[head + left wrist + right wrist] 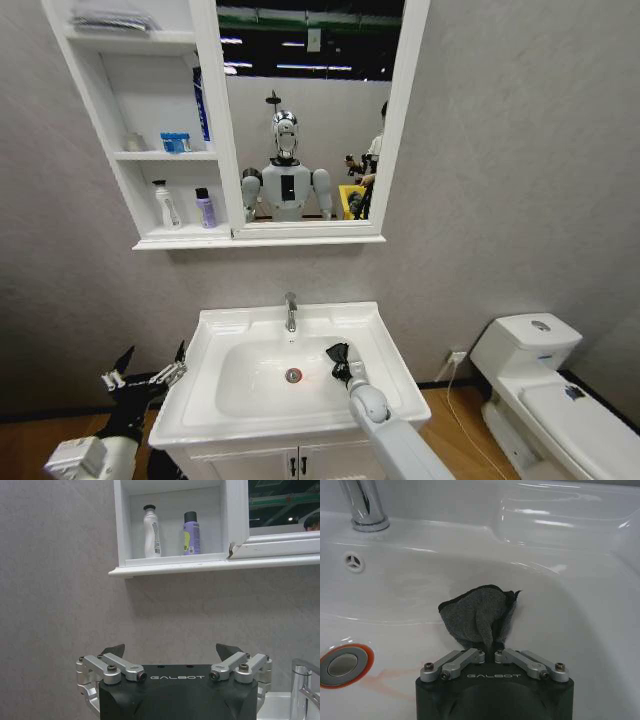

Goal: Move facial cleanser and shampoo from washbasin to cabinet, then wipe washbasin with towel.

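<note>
Left gripper (150,375): lower left of the head view, fingers spread wide, holding nothing, idle beside the washbasin (225,325).
Cabinet (185,242): upper left, both bottles already on its bottom shelf.
Towel (340,357): centre-right, inside the bowl, pinched tight by the right gripper (347,372).
Risk: thin grip; dragging on wet ceramic could tug the cloth free.

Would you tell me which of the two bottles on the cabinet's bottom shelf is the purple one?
The shorter purple bottle with the black cap, nearer the mirror; the white bottle beside it is taller.
</note>
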Motion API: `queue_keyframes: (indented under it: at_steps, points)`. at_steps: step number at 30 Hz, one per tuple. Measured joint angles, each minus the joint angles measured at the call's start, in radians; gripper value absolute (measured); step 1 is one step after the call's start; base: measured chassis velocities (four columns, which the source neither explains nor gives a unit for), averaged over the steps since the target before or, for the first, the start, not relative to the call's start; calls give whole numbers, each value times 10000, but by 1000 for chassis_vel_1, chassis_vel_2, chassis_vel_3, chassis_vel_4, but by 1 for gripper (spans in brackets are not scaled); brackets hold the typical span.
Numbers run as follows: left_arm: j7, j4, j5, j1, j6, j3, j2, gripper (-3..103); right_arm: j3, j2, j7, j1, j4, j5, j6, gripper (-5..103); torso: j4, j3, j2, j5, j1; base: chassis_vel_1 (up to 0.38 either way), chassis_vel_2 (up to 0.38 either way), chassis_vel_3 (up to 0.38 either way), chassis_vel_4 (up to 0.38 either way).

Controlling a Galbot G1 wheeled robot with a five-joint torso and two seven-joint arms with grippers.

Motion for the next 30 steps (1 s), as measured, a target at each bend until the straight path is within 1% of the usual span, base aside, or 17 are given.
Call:
queue_keyframes:
  at_steps: [3, 4, 6, 9, 11, 13, 14, 15, 16, 17, 19, 20, 21, 22, 23, 26, 30]
  points:
    - [0, 0, 0, 0, 0, 0, 0, 100, 79, 215, -762, 177, -555, -448, 450, 4, 2, -3, 2, -10, 0, 0, 0, 0, 0]
    - [0, 0, 0, 0, 0, 0, 0, 100, 79, 215, -762, 177, -555, -448, 450, 4, 2, -3, 2, -10, 0, 0, 0, 0, 0]
    - [0, 0, 0, 0, 0, 0, 0, 100, 90, 288, -1203, 208, -679, -468, 534, 4, 2, -4, 2, -11, 0, 0, 0, 0, 0]
    - [0, 0, 0, 0, 0, 0, 0, 100, 84, 358, -1449, 210, -699, -339, 623, 4, 2, -3, 2, -5, 1, 0, 0, 0, 0]
    - [0, 0, 0, 0, 0, 0, 0, 100, 50, 362, -1456, 184, -611, -244, 614, 4, 2, 0, 1, 0, 1, 0, 0, 0, 0]
    - [0, 0, 0, 0, -1, 0, 0, 100, -86, 364, -1192, 95, -312, 237, 301, 4, 0, 4, -1, 6, 2, 0, 0, 0, 0]
    - [0, 0, 0, 0, -1, 0, 0, 100, -86, 364, -1192, 95, -312, 237, 301, 4, 0, 4, -1, 6, 2, 0, 0, 0, 0]
    - [0, 0, 0, 0, 0, 0, 0, 100, -116, 365, -1000, 80, -235, 428, 120, 4, 0, 5, -1, 6, 2, 0, 0, 0, 0]
    - [0, 1, 0, 0, 0, 0, 0, 100, -161, 386, -597, 110, -167, 837, -183, 4, -2, 6, -2, 7, 1, 0, 0, 0, 0]
    - [0, 1, 0, 0, 0, 0, 0, 100, -161, 386, -597, 110, -167, 837, -183, 4, -2, 6, -2, 7, 1, 0, 0, 0, 0]
    - [0, 0, 0, 0, 0, 0, 0, 100, -168, 459, 377, 309, -20, 1772, -904, 4, -1, 5, -2, 6, 1, 0, 0, 0, 0]
    - [0, 0, 0, 0, 0, 0, 0, 100, -168, 459, 377, 309, -20, 1772, -904, 4, -1, 5, -2, 6, 1, 0, 0, 0, 0]
    - [0, 0, 0, 0, 0, 0, 0, 100, -152, 489, 777, 429, -2, 2220, -1164, 4, 0, 4, -2, 4, -1, 0, 0, 0, 0]
    - [0, 0, 0, 0, 0, 0, 0, 100, -130, 512, 980, 545, -6, 2575, -1307, 4, 1, 4, -2, 5, 0, 0, 0, 0, 0]
    - [0, 0, 0, 0, 0, 0, 0, 100, -130, 512, 980, 545, -6, 2575, -1307, 4, 1, 4, -2, 5, 0, 0, 0, 0, 0]
    - [0, 0, 0, 0, 0, 0, 0, 100, -128, 515, 1026, 760, 27, 3406, -1678, 4, -1, 3, -2, 2, 1, 0, 0, 0, 0]
    - [1, 0, 0, 0, 0, 0, 0, 100, -152, 637, 1076, 901, -19, 3780, -1887, 4, 0, 2, -2, 2, 1, 0, 0, 0, 0]
